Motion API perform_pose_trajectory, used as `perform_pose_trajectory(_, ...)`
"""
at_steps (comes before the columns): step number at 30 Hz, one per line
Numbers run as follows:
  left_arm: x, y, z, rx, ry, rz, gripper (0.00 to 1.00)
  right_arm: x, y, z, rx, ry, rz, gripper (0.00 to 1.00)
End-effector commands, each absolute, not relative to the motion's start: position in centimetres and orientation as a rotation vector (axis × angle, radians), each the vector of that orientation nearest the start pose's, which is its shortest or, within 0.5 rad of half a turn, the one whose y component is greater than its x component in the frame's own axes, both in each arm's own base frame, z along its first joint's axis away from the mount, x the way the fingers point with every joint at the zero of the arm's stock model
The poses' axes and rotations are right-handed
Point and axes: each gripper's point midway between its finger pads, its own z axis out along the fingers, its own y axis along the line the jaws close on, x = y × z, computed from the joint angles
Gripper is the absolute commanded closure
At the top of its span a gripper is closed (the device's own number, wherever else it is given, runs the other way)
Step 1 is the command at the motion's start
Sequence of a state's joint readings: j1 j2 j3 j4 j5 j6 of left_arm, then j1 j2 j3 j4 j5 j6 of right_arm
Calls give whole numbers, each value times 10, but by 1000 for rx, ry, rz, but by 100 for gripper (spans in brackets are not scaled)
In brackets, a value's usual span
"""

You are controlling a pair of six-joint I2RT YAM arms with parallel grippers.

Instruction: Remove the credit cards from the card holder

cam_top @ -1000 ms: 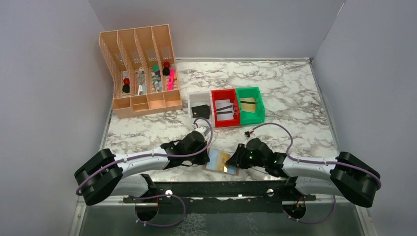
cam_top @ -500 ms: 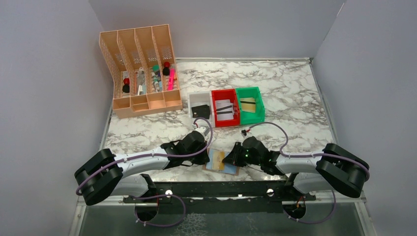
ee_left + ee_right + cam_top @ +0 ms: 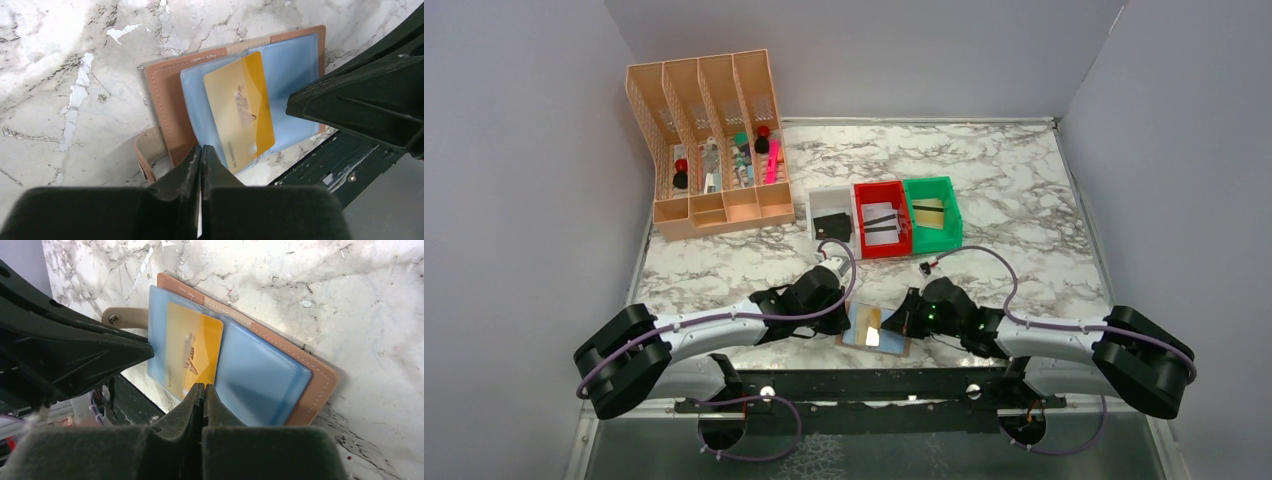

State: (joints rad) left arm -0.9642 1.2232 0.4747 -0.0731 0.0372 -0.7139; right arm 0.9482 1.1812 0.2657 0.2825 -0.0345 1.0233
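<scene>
A small brown leather-look bifold wallet (image 3: 161, 95) lies open near the front edge of the white marble table (image 3: 1024, 200), with a tan-gold plastic card (image 3: 240, 110) on its pale blue inner face. The left gripper (image 3: 200, 150) is closed at the wallet's near edge. The right gripper (image 3: 203, 388) is also closed, at the card's edge; I cannot tell whether it pinches the card.

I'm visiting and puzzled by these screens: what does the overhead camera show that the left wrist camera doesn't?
Only overhead: the left arm and right arm whole, the peach organizer, and the white bin, red bin and green bin. Only the left wrist: the left fingers pressed together, the tan strap and stitched brown edge of the card holder, blurred lettering on the gold card. Both: the holder lying open on the marble table, that card against its pale blue inside.
</scene>
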Motion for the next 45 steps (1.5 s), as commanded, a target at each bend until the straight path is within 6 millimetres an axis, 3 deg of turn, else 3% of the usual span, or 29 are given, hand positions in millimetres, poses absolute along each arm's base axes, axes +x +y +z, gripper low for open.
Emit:
perform_pose_trajectory(1,142,-268,50,349,2490,-824,78,141,263,27,60,2466,996,95)
perform_pose_trajectory(3,144,-270,56,351,2478,-833,65,142,263,27,60,2465,997,88)
perform_pose_trajectory(7,151,-275,79,332,2413,-868,53,146,270,34,41,2432,1027,78)
perform_pose_trajectory(11,156,-283,102,323,2351,-913,50,149,279,35,-2,2438,1026,76)
perform_pose_trajectory(14,154,-291,106,348,2345,-961,50,149,283,33,-12,2449,1035,76)
perform_pose_trajectory(23,130,-297,57,415,2486,-1013,52,153,287,31,-7,2457,1037,72)
perform_pose_trajectory(31,119,-288,24,362,2576,-962,61,151,285,24,25,2489,1030,65)
perform_pose_trajectory(36,113,-287,17,358,2589,-966,70,144,289,19,32,2514,1083,65)
perform_pose_trajectory(41,111,-292,17,369,2584,-976,77,138,301,27,16,2489,1212,66)
perform_pose_trajectory(45,111,-295,16,379,2586,-975,80,138,305,33,15,2469,1257,79)
